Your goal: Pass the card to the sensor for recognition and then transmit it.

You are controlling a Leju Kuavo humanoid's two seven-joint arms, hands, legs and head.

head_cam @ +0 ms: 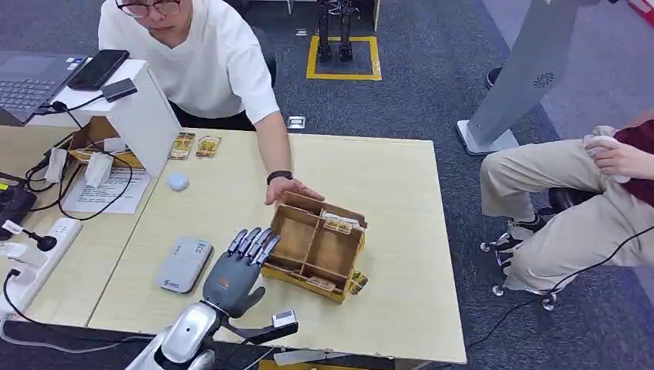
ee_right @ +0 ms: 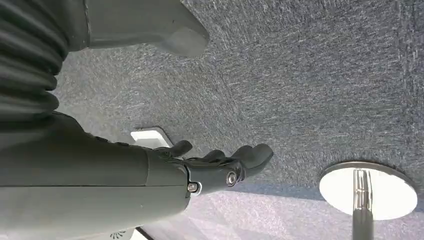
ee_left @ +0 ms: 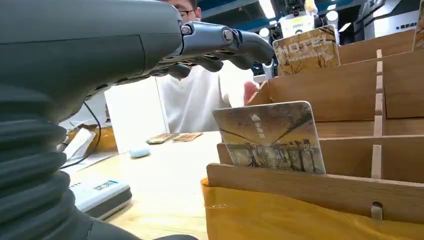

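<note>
Card (ee_left: 270,137) upright in near slot of wooden box (head_cam: 312,247) on bench (head_cam: 401,193).
Left hand (head_cam: 235,270) empty, fingers spread, tips at box's near-left edge. Right hand (ee_right: 220,167) empty, fingers loosely apart, over carpet. Person's hand (head_cam: 289,187) touches box's far side; grey reader (head_cam: 183,264) left of left hand.

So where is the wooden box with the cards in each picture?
Head view: the wooden box sits in the middle of the table, just right of the left hand.
Left wrist view: the box is on the right side, close up, with a card standing in it.
Right wrist view: not in it; the right hand hangs over carpet.
Shared landmark: the grey sensor beside the left hand.
</note>
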